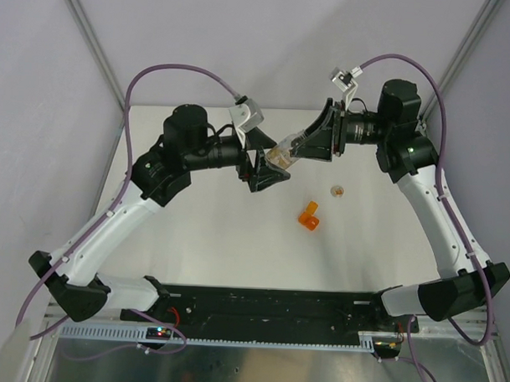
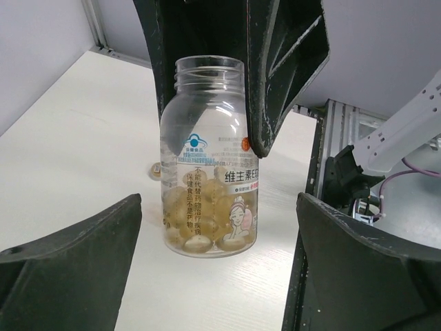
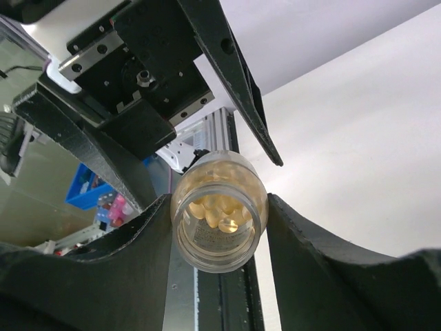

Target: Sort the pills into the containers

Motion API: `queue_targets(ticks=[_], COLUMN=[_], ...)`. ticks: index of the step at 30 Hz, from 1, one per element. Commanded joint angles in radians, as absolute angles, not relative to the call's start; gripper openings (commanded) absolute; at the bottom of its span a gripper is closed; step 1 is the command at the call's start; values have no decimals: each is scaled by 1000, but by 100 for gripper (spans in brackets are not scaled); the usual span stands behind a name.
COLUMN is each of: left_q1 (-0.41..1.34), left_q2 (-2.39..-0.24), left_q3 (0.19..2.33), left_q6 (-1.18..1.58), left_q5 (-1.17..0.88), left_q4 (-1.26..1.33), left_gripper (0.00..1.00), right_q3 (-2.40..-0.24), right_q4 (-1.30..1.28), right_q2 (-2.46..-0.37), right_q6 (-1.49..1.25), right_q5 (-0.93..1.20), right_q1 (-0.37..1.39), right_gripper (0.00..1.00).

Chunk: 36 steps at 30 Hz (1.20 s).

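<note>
My right gripper (image 1: 300, 147) is shut on a clear plastic vial (image 1: 280, 155) and holds it above the table, its jaws on either side of the neck (image 3: 219, 231). The vial is uncapped and holds several tan pills (image 3: 215, 207); they also show in the left wrist view (image 2: 207, 227). My left gripper (image 1: 268, 169) is open and empty, its fingers (image 2: 76, 262) wide apart just short of the vial's bottom (image 2: 207, 176). The orange two-cell container (image 1: 309, 215) lies on the table, in front of both grippers.
A small round tan cap-like thing (image 1: 338, 190) lies on the white table (image 1: 236, 241) right of the container. Grey walls close in the back and sides. The black base rail (image 1: 268, 305) runs along the near edge.
</note>
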State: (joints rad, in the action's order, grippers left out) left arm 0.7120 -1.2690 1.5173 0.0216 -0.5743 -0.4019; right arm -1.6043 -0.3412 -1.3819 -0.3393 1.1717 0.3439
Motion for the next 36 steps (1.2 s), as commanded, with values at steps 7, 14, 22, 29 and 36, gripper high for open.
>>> queue_targets(ticks=[7,14,22,29,36], left_q1=[753,768,783,792,800], left_q2=[-1297,-1308,-1322,-1327,-1338], left_q3=[1586,1602,1612,1605,1615], left_q6=[2,-31,-54,-59,-56], left_q5=[-471,-425,-355,-341,-329], left_q4=[-367,-368,-368,-368,-367], left_gripper=[100,93,89,83,76], right_q3=[-1509,-1496,-1468,-1450,-1438], right_q4=[27,54,113,165,175], right_q2=[-1357,-1354,-1354,-1349,-1346], right_q6=[-664,-691,-746,-791,-798], right_q5=[1257,1260,1267,1274,1275], right_q1=[300,294,291,287,287], right_gripper=[0,0,0,0,0])
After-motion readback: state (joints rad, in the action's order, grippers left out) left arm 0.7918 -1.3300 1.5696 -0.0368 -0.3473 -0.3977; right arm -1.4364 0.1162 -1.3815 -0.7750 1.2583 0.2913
